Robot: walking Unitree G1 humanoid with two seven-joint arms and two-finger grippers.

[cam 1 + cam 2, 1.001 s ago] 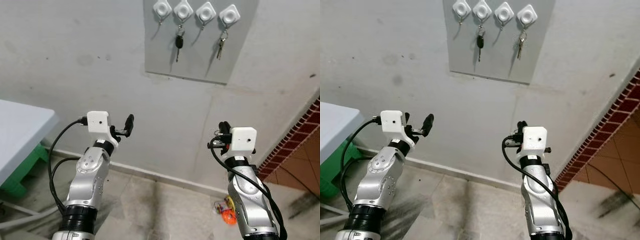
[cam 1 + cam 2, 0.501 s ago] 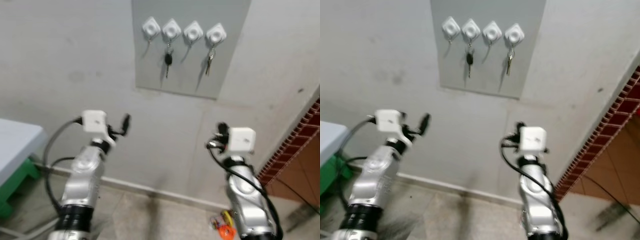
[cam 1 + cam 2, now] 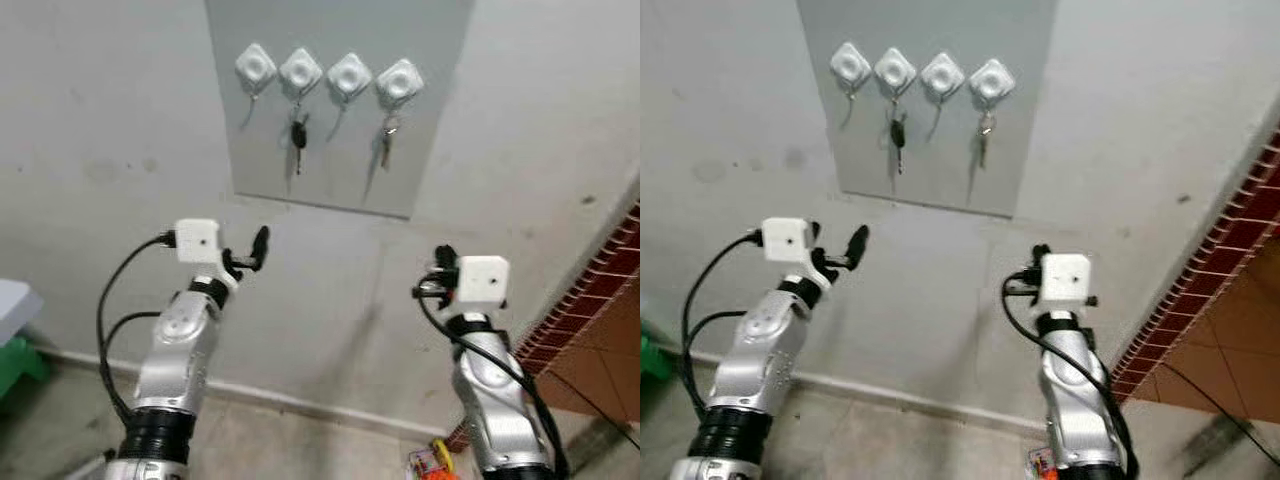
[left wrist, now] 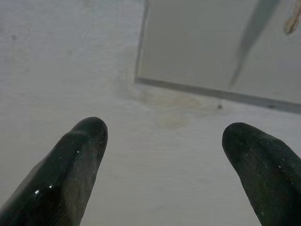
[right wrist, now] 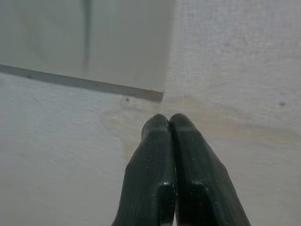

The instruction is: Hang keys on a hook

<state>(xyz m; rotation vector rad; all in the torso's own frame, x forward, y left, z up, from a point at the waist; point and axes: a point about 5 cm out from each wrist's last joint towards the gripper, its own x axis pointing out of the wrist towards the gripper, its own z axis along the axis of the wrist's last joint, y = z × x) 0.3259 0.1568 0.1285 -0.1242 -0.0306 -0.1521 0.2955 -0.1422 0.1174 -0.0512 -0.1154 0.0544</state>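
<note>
Keys on the wall hooks, both grippers raised below

On the grey panel [image 3: 340, 150] at top centre, four white hooks [image 3: 257, 66]: a black-headed key [image 3: 297, 138] on the second, silver keys [image 3: 386, 142] on the fourth. Left gripper [image 4: 164, 155] gapes wide, empty; right gripper [image 5: 168, 123] pressed closed, empty.

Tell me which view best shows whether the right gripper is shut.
The right wrist view: the right gripper has its two fingers pressed together, nothing between them, pointing at the wall below the panel. The eye views show it small, behind its camera box, fingers unclear.
</note>
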